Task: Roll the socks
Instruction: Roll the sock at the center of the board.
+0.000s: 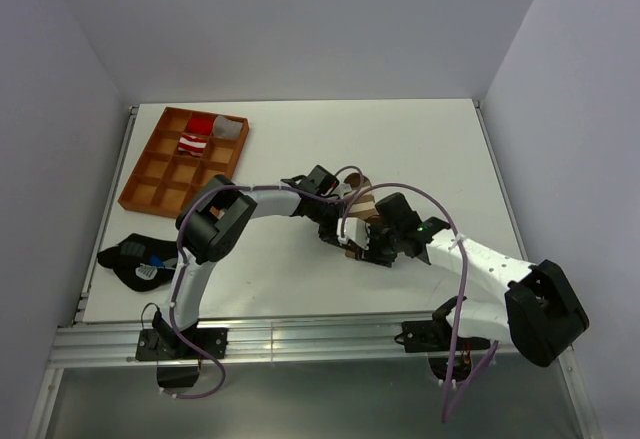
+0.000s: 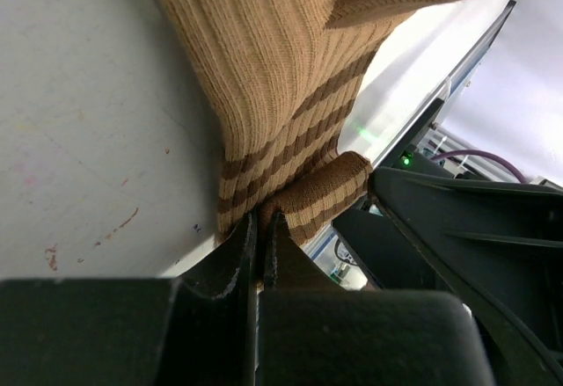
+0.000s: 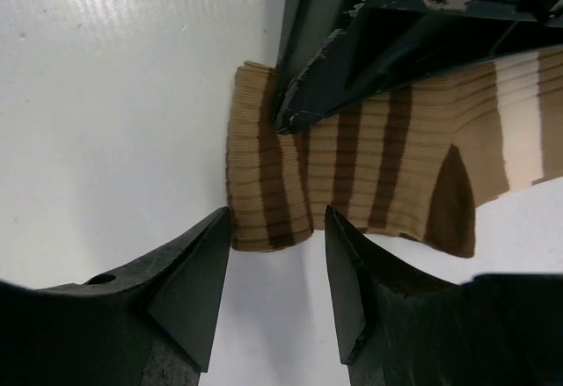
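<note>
The dark-brown-and-tan striped sock (image 1: 361, 202) lies mid-table with its cuff end folded over (image 3: 264, 193). My left gripper (image 2: 261, 221) is shut on the folded cuff edge (image 2: 312, 197); it sits mid-table in the top view (image 1: 335, 227). My right gripper (image 3: 277, 228) is open, its fingers just short of the folded end, one on each side; it shows in the top view (image 1: 375, 244) too. The red-and-white sock (image 1: 195, 137) lies rolled in the brown tray (image 1: 150, 191) at the far left.
A black lump with a blue spot (image 1: 140, 259) lies at the left front of the table. A grey piece (image 1: 229, 128) lies in the tray beside the red sock. The table's front rail (image 1: 300, 339) runs along the near edge.
</note>
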You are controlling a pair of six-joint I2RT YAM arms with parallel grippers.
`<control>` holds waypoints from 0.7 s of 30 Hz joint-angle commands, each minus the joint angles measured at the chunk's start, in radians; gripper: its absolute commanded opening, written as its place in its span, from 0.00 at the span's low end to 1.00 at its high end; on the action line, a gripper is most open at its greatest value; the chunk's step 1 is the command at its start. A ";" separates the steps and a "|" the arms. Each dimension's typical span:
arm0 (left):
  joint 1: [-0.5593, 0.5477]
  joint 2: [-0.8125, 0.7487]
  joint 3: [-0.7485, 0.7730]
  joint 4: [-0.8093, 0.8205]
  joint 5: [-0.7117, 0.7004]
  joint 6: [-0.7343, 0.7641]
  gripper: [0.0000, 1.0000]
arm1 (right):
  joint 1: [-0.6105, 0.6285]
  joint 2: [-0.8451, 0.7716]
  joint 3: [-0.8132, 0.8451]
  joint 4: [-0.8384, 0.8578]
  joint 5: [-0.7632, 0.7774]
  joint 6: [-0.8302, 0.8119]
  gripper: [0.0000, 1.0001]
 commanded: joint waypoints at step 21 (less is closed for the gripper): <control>0.003 0.079 0.000 -0.128 -0.066 0.053 0.00 | 0.132 0.075 -0.049 0.106 0.117 0.014 0.46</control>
